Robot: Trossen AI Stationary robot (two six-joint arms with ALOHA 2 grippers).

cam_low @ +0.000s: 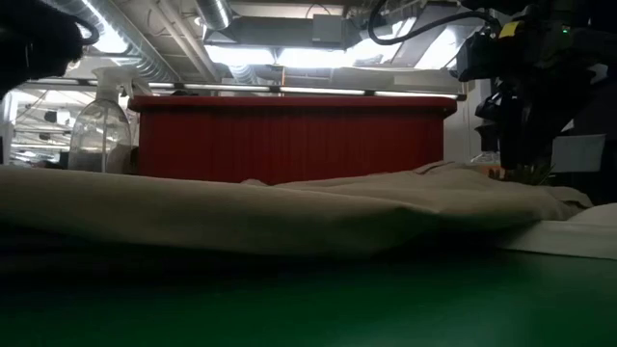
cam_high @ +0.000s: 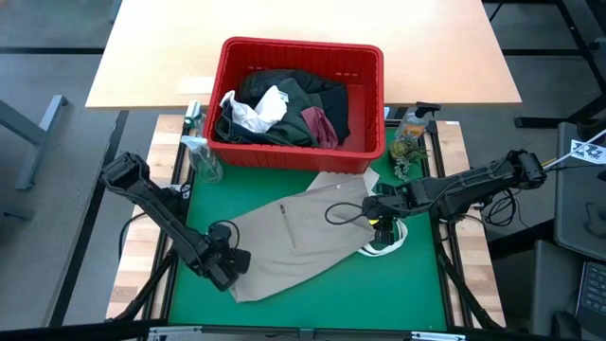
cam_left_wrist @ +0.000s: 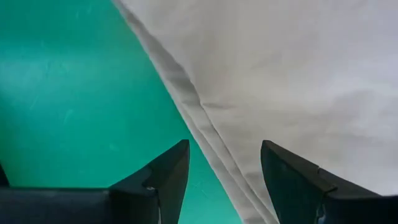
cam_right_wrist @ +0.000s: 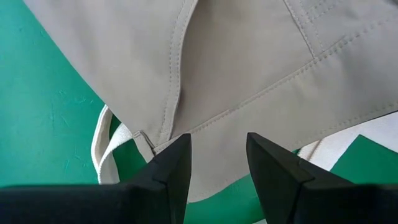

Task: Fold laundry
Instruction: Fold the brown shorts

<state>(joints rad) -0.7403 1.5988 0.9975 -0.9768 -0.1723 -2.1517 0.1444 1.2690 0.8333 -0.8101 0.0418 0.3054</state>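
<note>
Green matting (cam_high: 312, 294) covered the work table, and from the high view I saw a tan cotton garment (cam_high: 303, 232) spread flat across it, still unfolded, with a white strap-like piece (cam_high: 386, 248) poking out at its right edge. Behind it, a red slatted plastic basket (cam_high: 365, 66) held the rest of the laundry (cam_high: 303, 109) in a heap, so I judged the job barely begun. My left gripper (cam_high: 230, 270) sat at the garment's near-left corner, my right gripper (cam_high: 382, 225) over its right edge.

From the low view, the tan garment lay in low folds before the basket, a clear plastic spray bottle (cam_low: 100, 130) to the left.

My left wrist view showed the fingers apart, straddling the hem and gripping nothing.

My right wrist view showed the fingers parted above a stitched seam, empty too.
</note>
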